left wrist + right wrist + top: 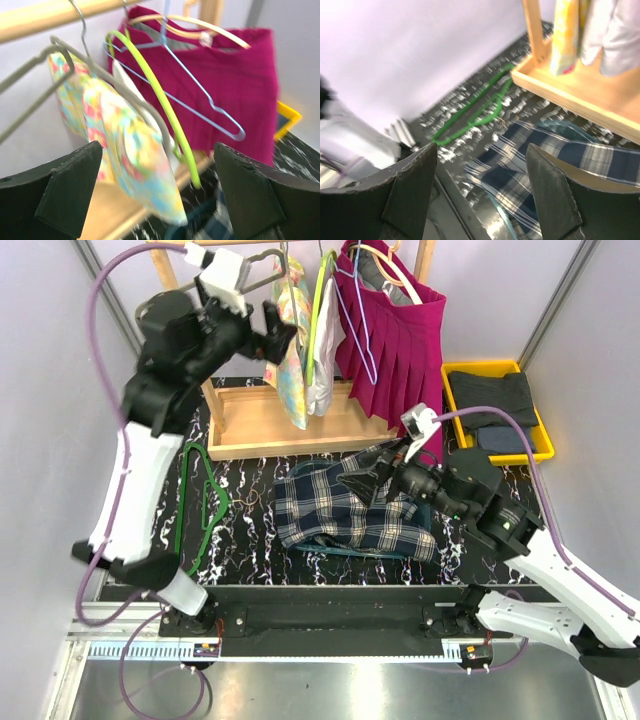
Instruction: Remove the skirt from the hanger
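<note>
Skirt (330, 515), plaid, lies rumpled over teal basket on marbled tabletop (250, 540).

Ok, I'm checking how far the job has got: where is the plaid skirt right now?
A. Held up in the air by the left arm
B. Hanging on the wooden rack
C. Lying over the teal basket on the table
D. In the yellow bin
C: the plaid skirt lies crumpled over the teal basket on the table, in front of the wooden rack rather than hanging on it.
</note>
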Robot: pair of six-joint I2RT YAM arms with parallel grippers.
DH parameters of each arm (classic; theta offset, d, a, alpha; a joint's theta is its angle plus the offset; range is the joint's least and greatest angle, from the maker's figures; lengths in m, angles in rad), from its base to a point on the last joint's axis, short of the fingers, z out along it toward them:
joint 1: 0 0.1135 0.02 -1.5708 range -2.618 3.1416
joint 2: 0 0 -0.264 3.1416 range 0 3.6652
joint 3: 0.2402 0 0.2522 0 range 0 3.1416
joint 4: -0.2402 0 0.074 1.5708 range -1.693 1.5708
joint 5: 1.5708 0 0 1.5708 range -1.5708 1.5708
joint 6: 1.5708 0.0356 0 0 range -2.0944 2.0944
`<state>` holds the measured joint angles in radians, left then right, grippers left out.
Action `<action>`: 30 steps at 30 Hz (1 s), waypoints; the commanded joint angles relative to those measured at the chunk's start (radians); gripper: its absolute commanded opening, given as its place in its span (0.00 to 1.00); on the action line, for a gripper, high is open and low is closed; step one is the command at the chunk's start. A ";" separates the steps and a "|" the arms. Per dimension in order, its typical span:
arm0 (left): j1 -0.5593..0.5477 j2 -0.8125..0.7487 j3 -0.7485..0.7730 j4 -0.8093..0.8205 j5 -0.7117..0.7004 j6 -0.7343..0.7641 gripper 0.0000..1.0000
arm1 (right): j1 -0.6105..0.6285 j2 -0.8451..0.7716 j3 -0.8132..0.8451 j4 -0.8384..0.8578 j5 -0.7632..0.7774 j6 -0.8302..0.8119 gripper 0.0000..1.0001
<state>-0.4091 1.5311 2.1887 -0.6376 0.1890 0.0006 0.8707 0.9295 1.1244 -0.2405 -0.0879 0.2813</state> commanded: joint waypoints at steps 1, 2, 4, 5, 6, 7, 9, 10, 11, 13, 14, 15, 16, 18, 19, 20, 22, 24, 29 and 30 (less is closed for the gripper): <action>-0.040 0.102 0.097 0.165 -0.267 0.004 0.99 | 0.007 -0.050 -0.083 0.136 -0.018 0.075 0.78; -0.048 0.118 0.106 0.173 -0.281 0.003 0.99 | 0.007 -0.054 -0.089 0.139 -0.016 0.076 0.78; -0.068 0.155 0.121 0.190 -0.324 -0.026 0.99 | 0.008 -0.046 -0.083 0.135 -0.021 0.075 0.78; -0.072 0.164 0.121 0.200 -0.341 -0.030 0.99 | 0.007 -0.041 -0.074 0.130 -0.026 0.072 0.78; -0.080 0.172 0.121 0.210 -0.371 -0.031 0.99 | 0.008 -0.037 -0.071 0.130 -0.036 0.070 0.78; -0.082 0.188 0.121 0.235 -0.385 -0.031 0.99 | 0.007 -0.035 -0.071 0.130 -0.041 0.070 0.78; -0.085 0.205 0.125 0.260 -0.404 -0.025 0.99 | 0.007 -0.035 -0.071 0.130 -0.047 0.071 0.78; -0.086 0.230 0.138 0.272 -0.414 -0.018 0.99 | 0.007 -0.035 -0.072 0.133 -0.047 0.071 0.78; -0.086 0.242 0.150 0.274 -0.416 -0.014 0.99 | 0.007 -0.034 -0.071 0.132 -0.046 0.071 0.78; -0.086 0.267 0.158 0.280 -0.439 -0.007 0.99 | 0.007 -0.034 -0.069 0.130 -0.039 0.068 0.78; -0.086 0.270 0.155 0.286 -0.456 0.005 0.99 | 0.007 -0.034 -0.064 0.127 -0.036 0.065 0.78; -0.085 0.270 0.146 0.303 -0.491 0.022 0.99 | 0.007 -0.034 -0.063 0.121 -0.030 0.061 0.78; -0.080 0.258 0.116 0.312 -0.503 0.032 0.99 | 0.007 -0.035 -0.060 0.109 -0.029 0.058 0.78; -0.057 0.232 0.066 0.352 -0.505 0.024 0.99 | 0.007 -0.038 -0.060 0.101 -0.024 0.052 0.78; -0.053 0.203 0.013 0.364 -0.505 0.035 0.99 | 0.007 -0.043 -0.060 0.093 -0.021 0.050 0.78; -0.048 0.189 -0.012 0.380 -0.513 0.047 0.99 | 0.007 -0.046 -0.060 0.092 -0.016 0.048 0.78; -0.039 0.173 -0.050 0.388 -0.525 0.074 0.99 | 0.007 -0.050 -0.060 0.087 -0.009 0.048 0.78; -0.028 0.172 -0.053 0.365 -0.534 0.078 0.99 | 0.005 -0.054 -0.057 0.087 -0.006 0.047 0.78; -0.020 0.144 -0.087 0.374 -0.527 0.087 0.99 | 0.007 -0.050 -0.052 0.095 -0.012 0.052 0.77; -0.020 0.135 -0.092 0.377 -0.516 0.088 0.99 | 0.007 -0.047 -0.052 0.096 -0.013 0.052 0.77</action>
<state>-0.4320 1.7481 2.1155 -0.3412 -0.3153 0.0624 0.8707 0.8917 1.0443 -0.1692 -0.1139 0.3393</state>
